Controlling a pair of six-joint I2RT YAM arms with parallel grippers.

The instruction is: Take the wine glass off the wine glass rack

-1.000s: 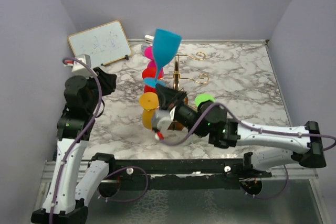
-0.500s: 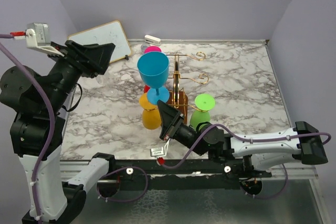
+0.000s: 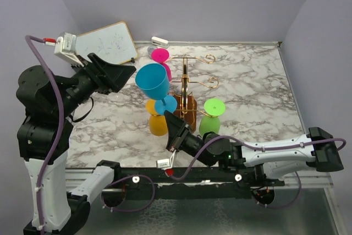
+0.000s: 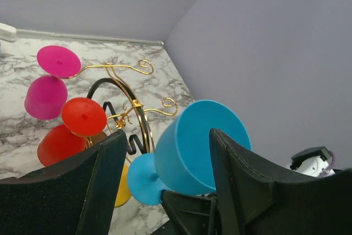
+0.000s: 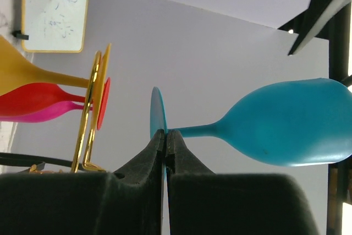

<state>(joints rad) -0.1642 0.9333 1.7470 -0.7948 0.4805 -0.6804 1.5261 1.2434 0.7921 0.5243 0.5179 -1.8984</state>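
My right gripper (image 3: 169, 117) is shut on the foot of a blue wine glass (image 3: 153, 81) and holds it up, tilted, left of the gold wire rack (image 3: 185, 83). In the right wrist view the fingers (image 5: 165, 133) pinch the foot's edge, with the bowl (image 5: 286, 125) out to the right and the rack (image 5: 91, 119) to the left. My left gripper (image 3: 128, 71) is open and raised, just left of the blue bowl. In the left wrist view the blue glass (image 4: 198, 147) shows between the open fingers (image 4: 166, 136), beyond them. I cannot tell if they touch it.
Pink (image 3: 160, 56), yellow (image 3: 157, 123) and green (image 3: 212, 115) glasses hang upside down on the rack; a red one (image 4: 82, 116) shows in the left wrist view. A whiteboard (image 3: 104, 43) leans at the back left, with a small white object (image 3: 159, 41) by the back wall.
The left arm has swung up from low at the left and brought its open gripper beside the blue bowl. The right gripper has carried the blue glass down and left, tilting it.
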